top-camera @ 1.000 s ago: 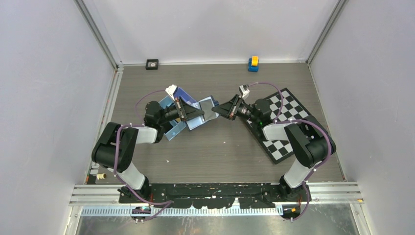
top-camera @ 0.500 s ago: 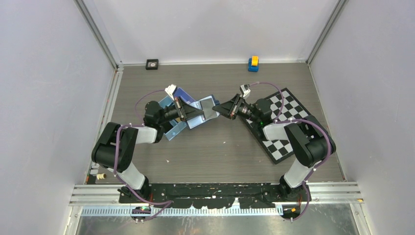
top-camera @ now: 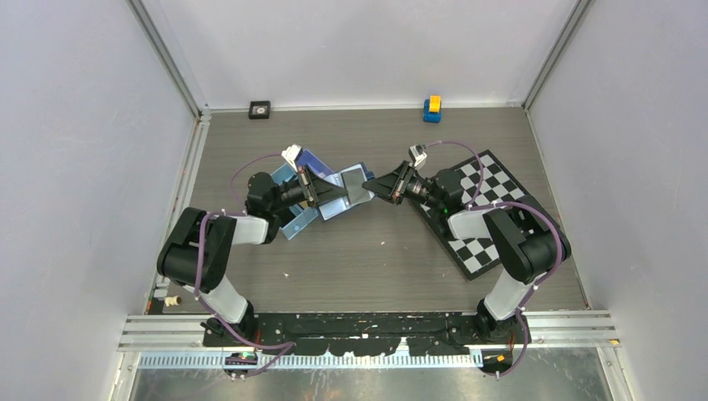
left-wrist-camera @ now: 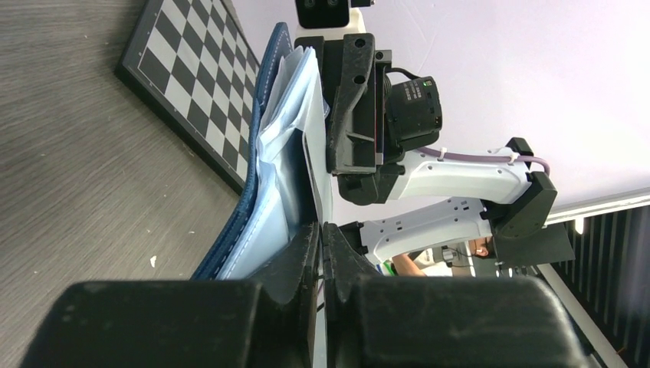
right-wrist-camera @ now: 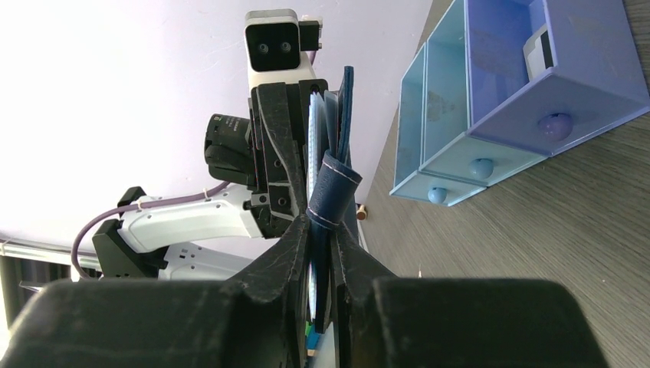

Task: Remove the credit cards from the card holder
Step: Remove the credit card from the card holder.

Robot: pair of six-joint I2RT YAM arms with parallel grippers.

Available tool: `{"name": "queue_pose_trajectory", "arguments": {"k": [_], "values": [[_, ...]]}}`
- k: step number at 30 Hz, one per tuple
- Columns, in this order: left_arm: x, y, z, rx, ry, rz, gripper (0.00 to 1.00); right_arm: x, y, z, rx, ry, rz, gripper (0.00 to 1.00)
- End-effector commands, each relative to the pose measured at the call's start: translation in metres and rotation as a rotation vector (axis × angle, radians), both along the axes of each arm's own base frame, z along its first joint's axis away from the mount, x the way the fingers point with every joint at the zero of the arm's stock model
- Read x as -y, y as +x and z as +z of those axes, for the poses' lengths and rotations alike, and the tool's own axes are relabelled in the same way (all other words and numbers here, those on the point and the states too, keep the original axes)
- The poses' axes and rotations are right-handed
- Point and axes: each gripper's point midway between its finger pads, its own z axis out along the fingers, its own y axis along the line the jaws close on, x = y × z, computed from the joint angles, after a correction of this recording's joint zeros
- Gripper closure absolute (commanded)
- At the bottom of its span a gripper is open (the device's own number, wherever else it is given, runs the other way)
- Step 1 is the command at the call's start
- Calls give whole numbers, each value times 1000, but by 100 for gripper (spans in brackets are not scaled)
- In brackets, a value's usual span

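Hardly anything has moved over the last second: the card holder [top-camera: 354,185] hangs where it did. It is held above the grey table [top-camera: 376,267], centre frame. The chessboard [top-camera: 501,180] lies to its right and the light-blue tray [top-camera: 292,224] to its left. The left gripper [left-wrist-camera: 322,230] and right gripper [right-wrist-camera: 322,222] meet nose to nose across it. The left fingers [left-wrist-camera: 303,253] are pressed almost together on a thin pale inner layer; whether that layer is a card or a pocket flap cannot be told. The right fingers [right-wrist-camera: 295,245] are clamped on the folded navy cover edge.
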Motion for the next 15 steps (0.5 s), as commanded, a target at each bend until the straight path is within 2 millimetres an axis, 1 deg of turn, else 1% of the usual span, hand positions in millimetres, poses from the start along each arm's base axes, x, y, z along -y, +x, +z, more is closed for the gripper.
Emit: {"name": "queue_pose_trajectory", "arguments": {"k": [1,4,7,9,11,15], "values": [[-2,-1,7,58,-12,-8,93,-2,-2,21,81,38,9,82],[-2,-1,6,56,-11,-8,83,-3,-2,19,77,24,6,82],[-2,-1,5,50,-6,-5,79,-5,-3,18,77,16,9,82],[-2,0,2,43,0,-3,79,-6,-4,18,77,15,17,82],[-2,0,2,41,2,-3,82,-7,-4,17,78,14,20,82],[-1,1,0,35,6,-2,81,-10,-5,16,80,3,29,82]]}}
